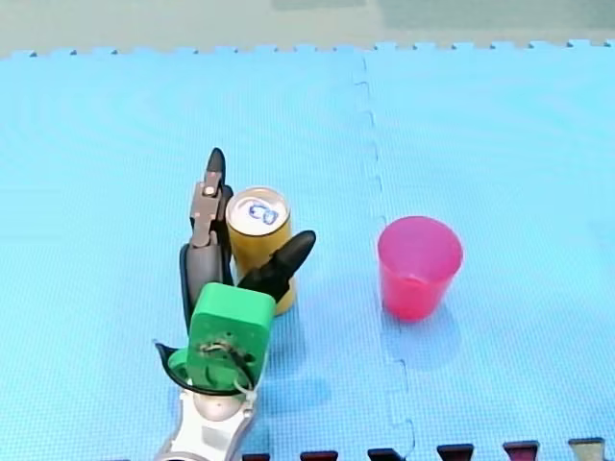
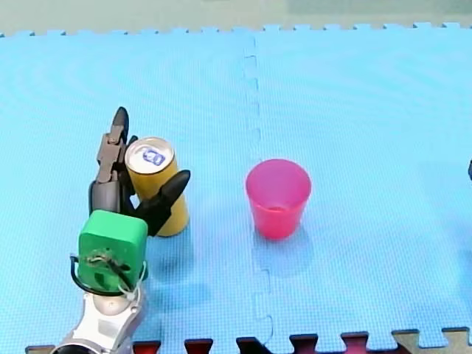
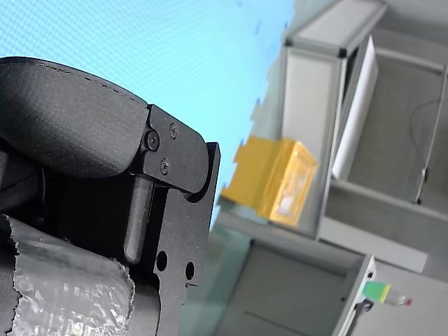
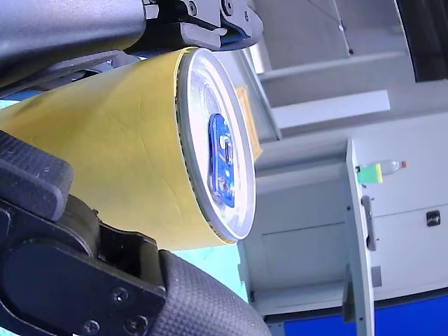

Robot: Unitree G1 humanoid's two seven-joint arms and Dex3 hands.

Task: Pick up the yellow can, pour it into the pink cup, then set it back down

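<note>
The yellow can [image 1: 252, 248] stands upright on the blue foam mat [image 1: 115, 125], left of centre, its silver top with a blue tab facing up. My left hand [image 1: 260, 199] comes in from the bottom left and is shut on the can, with dark fingers [image 1: 206, 206] on its left side and the thumb [image 1: 284, 264] across its front right. In the second wrist view the can [image 4: 119, 161] fills the space between the dark finger pads [image 4: 42, 189]. The pink cup [image 1: 419, 264] stands upright to the can's right, apart from it.
A jigsaw seam [image 1: 370, 134] runs front to back across the mat between can and cup. The mat ends at a toothed edge at the back [image 1: 288, 46] and front [image 1: 452, 451]. The first wrist view has dark hand parts [image 3: 84, 140], a yellow box [image 3: 280, 178] and grey cabinets.
</note>
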